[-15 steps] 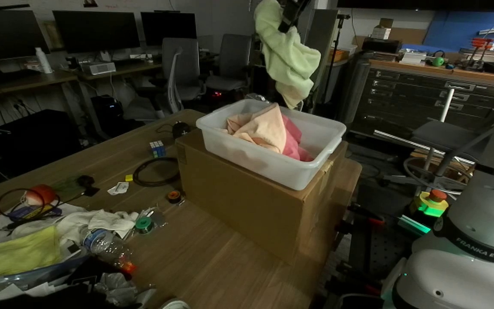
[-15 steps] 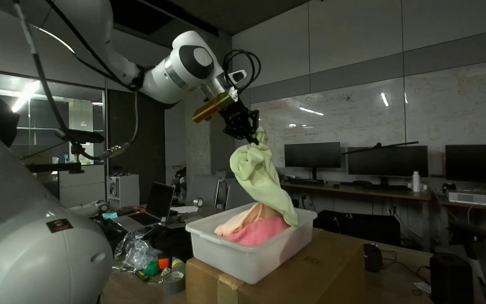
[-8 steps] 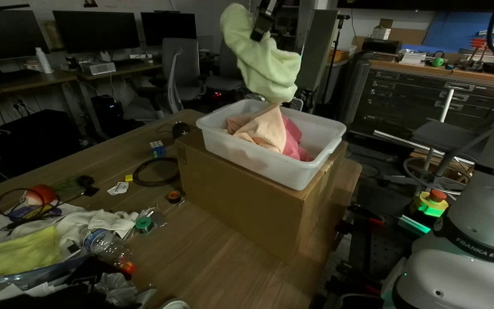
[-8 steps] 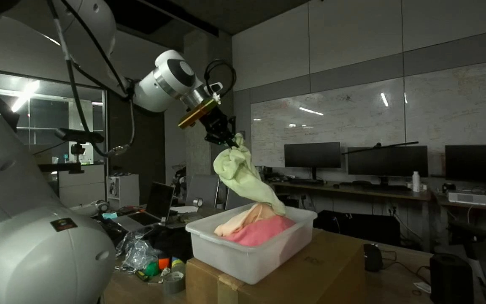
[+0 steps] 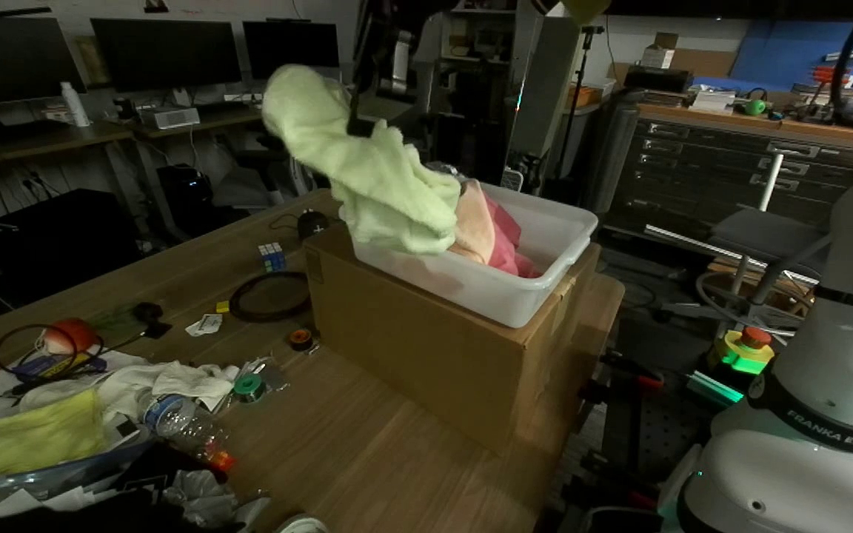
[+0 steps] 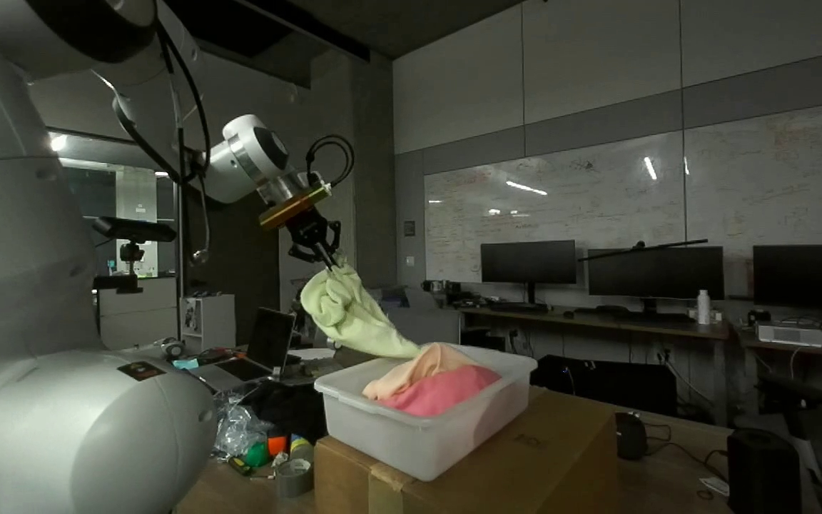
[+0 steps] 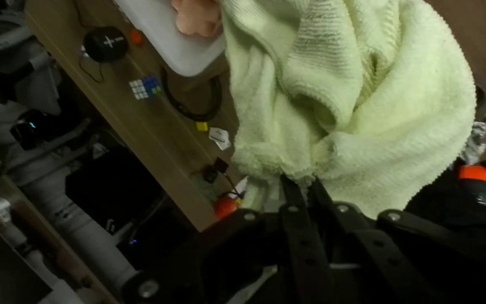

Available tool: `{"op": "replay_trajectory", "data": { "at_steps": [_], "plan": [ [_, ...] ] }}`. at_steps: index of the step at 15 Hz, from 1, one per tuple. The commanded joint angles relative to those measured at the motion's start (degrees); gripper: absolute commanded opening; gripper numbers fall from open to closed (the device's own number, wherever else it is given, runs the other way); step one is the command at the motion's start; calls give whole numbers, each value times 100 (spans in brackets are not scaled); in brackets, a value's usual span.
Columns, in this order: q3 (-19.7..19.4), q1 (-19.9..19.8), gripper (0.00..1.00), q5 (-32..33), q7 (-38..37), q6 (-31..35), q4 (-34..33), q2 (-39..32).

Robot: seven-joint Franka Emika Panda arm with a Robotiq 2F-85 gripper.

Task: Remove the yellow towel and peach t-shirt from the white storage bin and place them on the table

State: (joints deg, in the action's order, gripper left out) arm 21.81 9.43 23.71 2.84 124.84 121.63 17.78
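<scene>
1. table (image 5: 397,459): wooden, running from near to far in an exterior view.
2. arm (image 6: 133,428): white, at near left in an exterior view, reaching right, with its end pitched down.
3. box (image 5: 419,348): brown cardboard, standing on the table toward the right in an exterior view.
4. bin (image 5: 478,285): white, upright on top of the box in both exterior views.
5. towel (image 5: 389,178): pale yellow-green, up in the air, hanging from the gripper (image 7: 302,182). in an exterior view it hides the bin's left end and part of its near wall; whether it touches the bin cannot be told.
6. shirt (image 6: 414,370): peach, bunched up inside the bin.
7. pink cloth (image 6: 447,392): also in the bin, against the shirt and on its near side in an exterior view; whether the two are one garment cannot be told.
8. yellow cloth (image 5: 34,433): at the table's near left in an exterior view, well apart from the bin.
9. gripper: black, jaws narrow, nearly together, with a gathered bunch of the towel pinched between the tips.
10. bottle (image 5: 182,423): clear, on its side, just right of the yellow cloth.
11. cube (image 5: 272,257): many-coloured, on the table left of the box, apart from it.
</scene>
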Motion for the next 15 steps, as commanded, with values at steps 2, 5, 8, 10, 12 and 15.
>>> {"op": "replay_trajectory", "data": {
  "at_steps": [2, 5, 8, 10, 12, 15],
  "plan": [
    [-250, 617, 8, -819, 1270, -177, -834, -649],
    [-266, 760, 8, -1102, 1717, -390, -1149, -902],
    [-246, 826, 8, -1185, 1965, -577, -1378, -1064],
    [-246, 812, 8, -1125, 2000, -660, -1484, -1170],
    [-231, 789, 33, -975, 1963, -767, -1547, -1244],
    [-240, 778, 41, -762, 2004, -849, -1527, -1300]
  ]
}}
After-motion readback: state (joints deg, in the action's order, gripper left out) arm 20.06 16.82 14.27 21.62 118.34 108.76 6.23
